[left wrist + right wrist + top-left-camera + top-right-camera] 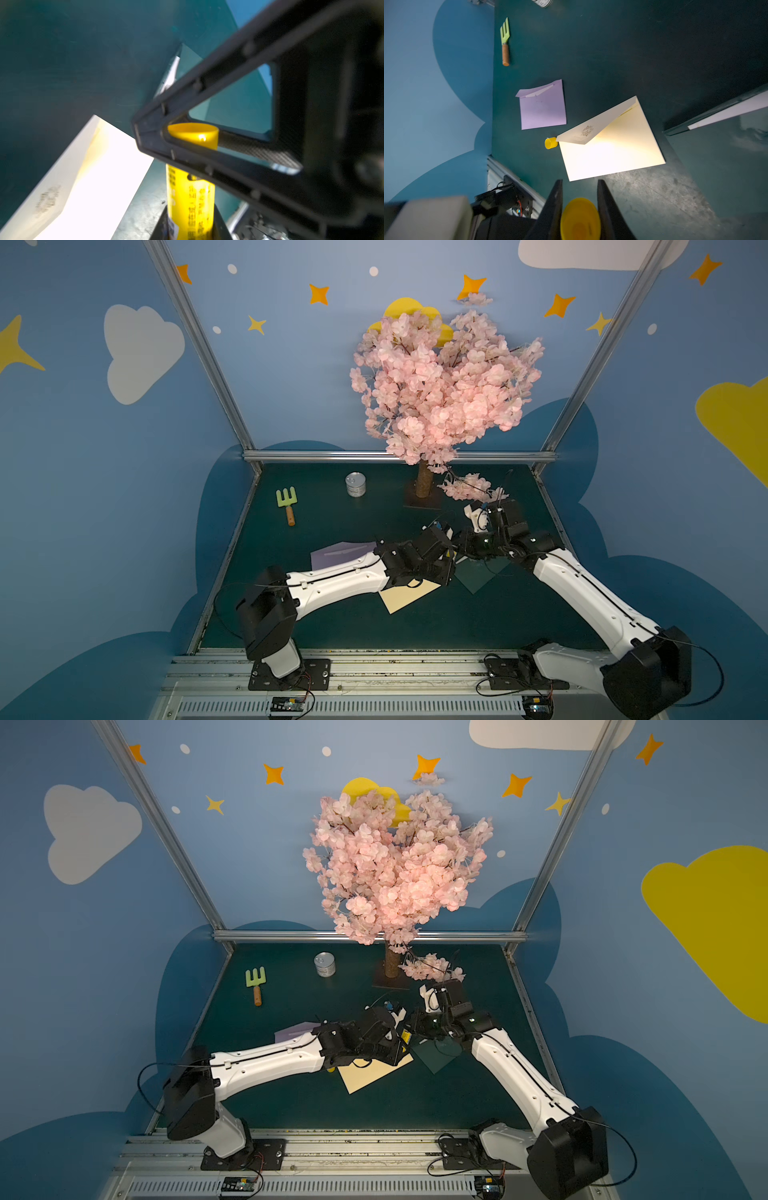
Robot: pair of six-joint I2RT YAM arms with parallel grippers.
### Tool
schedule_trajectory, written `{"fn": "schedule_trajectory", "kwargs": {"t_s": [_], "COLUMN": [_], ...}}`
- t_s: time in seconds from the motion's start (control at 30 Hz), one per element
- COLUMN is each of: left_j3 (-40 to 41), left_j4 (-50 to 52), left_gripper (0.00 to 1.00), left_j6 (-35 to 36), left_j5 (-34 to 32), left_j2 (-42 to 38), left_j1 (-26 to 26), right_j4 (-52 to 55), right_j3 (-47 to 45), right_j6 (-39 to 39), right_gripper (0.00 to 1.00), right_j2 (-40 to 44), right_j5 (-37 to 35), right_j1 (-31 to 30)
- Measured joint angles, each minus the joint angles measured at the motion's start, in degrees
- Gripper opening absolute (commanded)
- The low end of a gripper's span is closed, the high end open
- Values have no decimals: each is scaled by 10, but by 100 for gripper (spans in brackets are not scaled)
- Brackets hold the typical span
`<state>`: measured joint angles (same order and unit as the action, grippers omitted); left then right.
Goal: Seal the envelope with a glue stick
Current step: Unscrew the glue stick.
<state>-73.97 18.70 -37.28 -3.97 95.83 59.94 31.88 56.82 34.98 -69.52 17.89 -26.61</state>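
Above the middle of the dark green table (332,614), near the cream envelope (612,149), the left gripper (190,209) and right gripper (579,187) each clamp one end of the glue stick (190,191), jaws narrowly parted; its yellow cap (550,143) lies beside the envelope's flap.

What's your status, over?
Left hand, right hand both shut on glue stick. Cap off, beside cream envelope's corner. Flap partly raised; nothing blocking.
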Motion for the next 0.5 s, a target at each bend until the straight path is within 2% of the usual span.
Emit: {"fn": "schedule_trajectory", "kwargs": {"t_s": [0.07,0.17,0.2,0.3,0.37,0.5], "left_j3": [-9,-9,-8,18,50,99], "left_j4": [6,5,3,-20,-47,-107], "left_gripper": [3,3,3,3,3,3], "left_j6": [1,5,7,10,10,5], "left_j5": [-15,-19,-15,20,57,144], "left_j2": [6,5,4,-17,-40,-78], "left_j1": [3,3,2,-12,-29,-57], "right_j4": [0,-2,-2,1,1,-19], "right_j3": [3,7,7,4,1,-15], "right_j6": [3,2,0,-15,-21,-25], "right_gripper": [8,23,36,56,64,71], "right_j2": [-1,-1,0,7,20,66], "right_j5": [-22,-19,-10,27,61,144], "right_j1": [-7,-8,-4,18,30,54]}}
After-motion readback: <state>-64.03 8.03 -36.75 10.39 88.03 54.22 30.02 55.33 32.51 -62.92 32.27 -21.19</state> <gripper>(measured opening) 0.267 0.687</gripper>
